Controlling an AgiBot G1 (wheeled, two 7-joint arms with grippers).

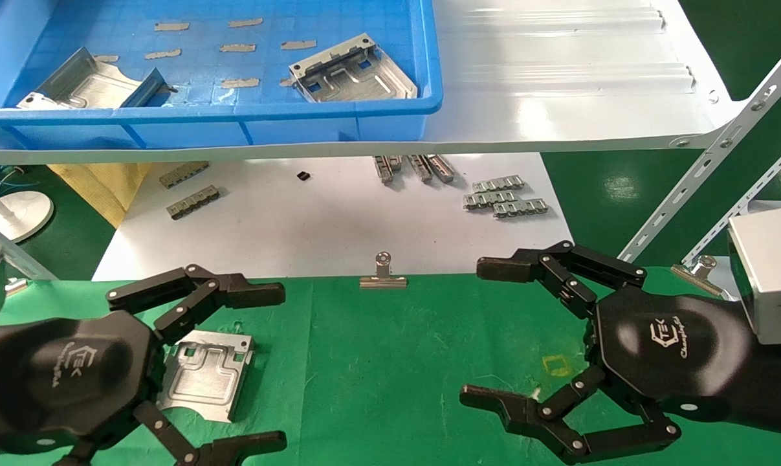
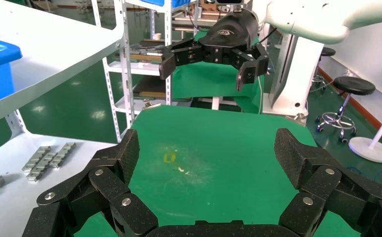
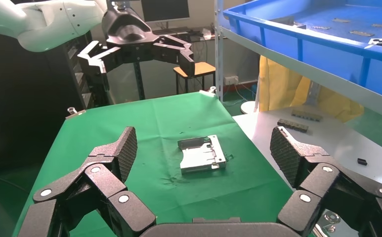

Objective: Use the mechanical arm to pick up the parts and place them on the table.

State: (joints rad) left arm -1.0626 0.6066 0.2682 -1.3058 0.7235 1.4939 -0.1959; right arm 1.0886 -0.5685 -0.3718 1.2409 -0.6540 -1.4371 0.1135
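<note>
Lying flat, part (image 1: 206,374) on table (image 1: 390,362)

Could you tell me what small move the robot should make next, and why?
Probably raise the open right gripper toward the silvery stamped plate in the blue plastic tray: one plate already lies on the green cloth table and both grippers are empty.

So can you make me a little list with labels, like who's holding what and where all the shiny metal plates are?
left black gripper: open, empty, above the green cloth table
right black gripper: open, empty, above the table
silvery stamped metal plate on the table: lying flat, beside the left gripper, not held
plates in the blue plastic tray: two, one on the tray's right, one on its left
silver binder clip: at the cloth's far edge
small grey clip strips: on the white board under the shelf
</note>
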